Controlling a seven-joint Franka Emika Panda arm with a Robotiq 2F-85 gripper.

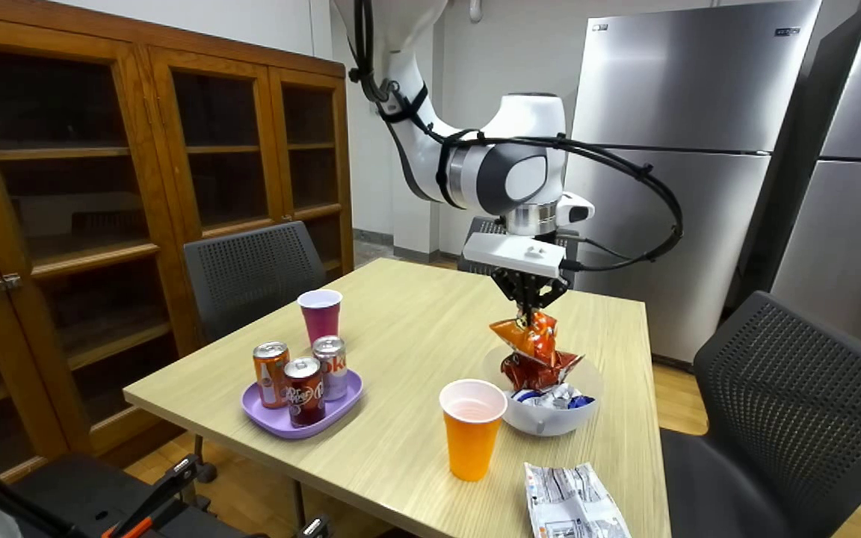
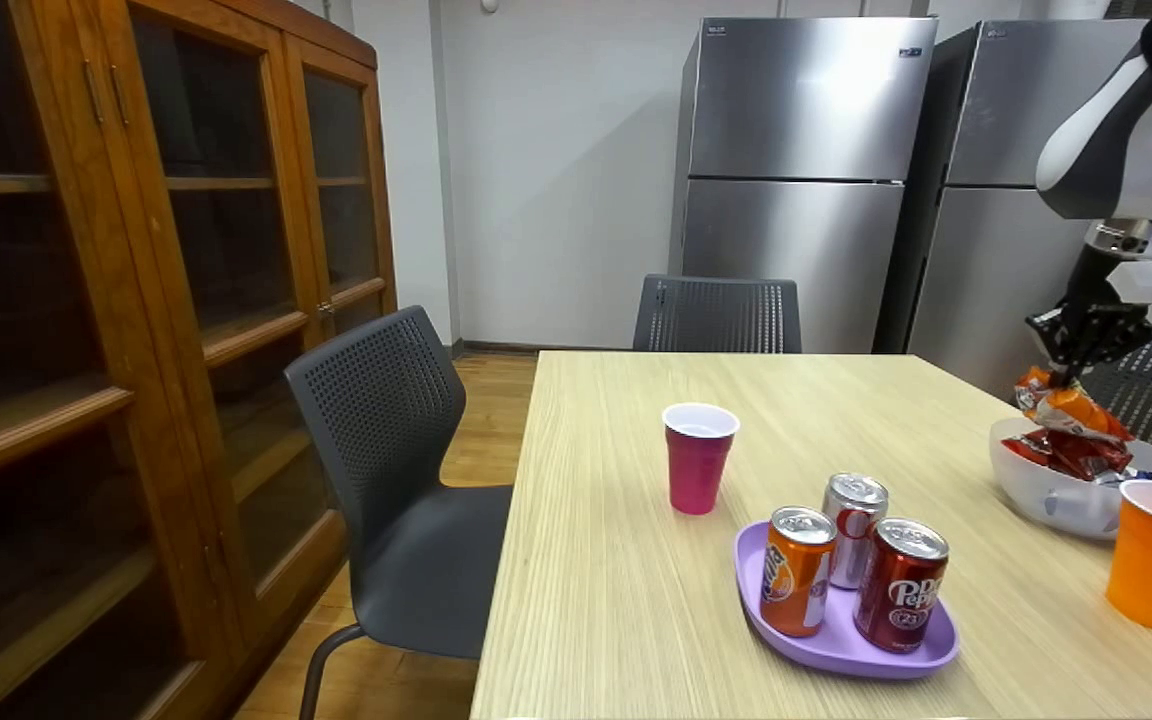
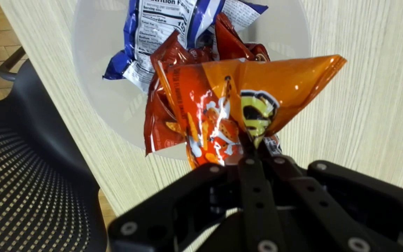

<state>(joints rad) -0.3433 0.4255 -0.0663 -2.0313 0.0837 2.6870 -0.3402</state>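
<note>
My gripper point(image 3: 255, 141) points down above the white bowl point(image 1: 542, 424), its fingers shut on an orange snack bag point(image 3: 285, 78). The film is pinched and creased where the fingertips meet. In both exterior views the orange bag point(image 1: 537, 338) hangs just over a red snack bag point(image 1: 534, 373) that sticks up out of the bowl; I cannot tell whether the two touch. A blue and white bag point(image 3: 163, 33) lies deeper in the bowl, nutrition label upward in the wrist view. Part of the red bag point(image 3: 163, 119) is hidden under the orange one.
Beside the bowl stands an orange cup point(image 1: 471, 437), and a silver wrapper point(image 1: 574, 501) lies by the table's front edge. A purple tray point(image 2: 841, 655) carries three cans, with a magenta cup point(image 2: 698, 465) behind it. Dark chairs point(image 1: 782, 403) surround the table.
</note>
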